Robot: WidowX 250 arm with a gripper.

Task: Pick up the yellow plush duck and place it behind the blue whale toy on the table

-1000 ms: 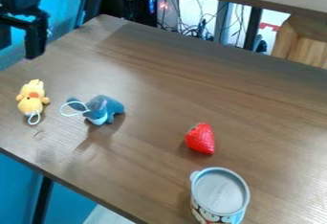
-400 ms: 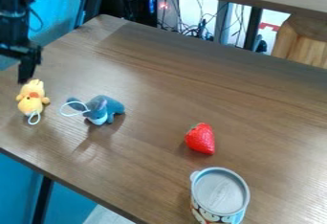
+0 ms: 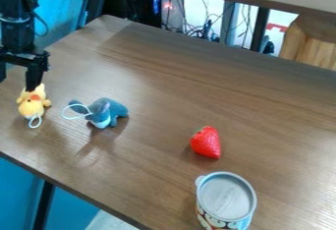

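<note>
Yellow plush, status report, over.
Gripper open, one finger at the head of the yellow plush, contact unclear. Yellow plush on table. Blue plush nearby, not between them.

smooth wood-grain counter (image 3: 157,86) with satin sheen, glossy plastic-looking strawberry (image 3: 206,142), soft plush yellow toy (image 3: 31,107) and blue-grey toy (image 3: 108,112) in my view, smooth matt grey lid (image 3: 226,196)

Wood-grain bench (image 3: 151,86), pale glare at right edge; tangled dark cables (image 3: 197,30) behind; blue panel (image 3: 62,15) upper left.
</note>
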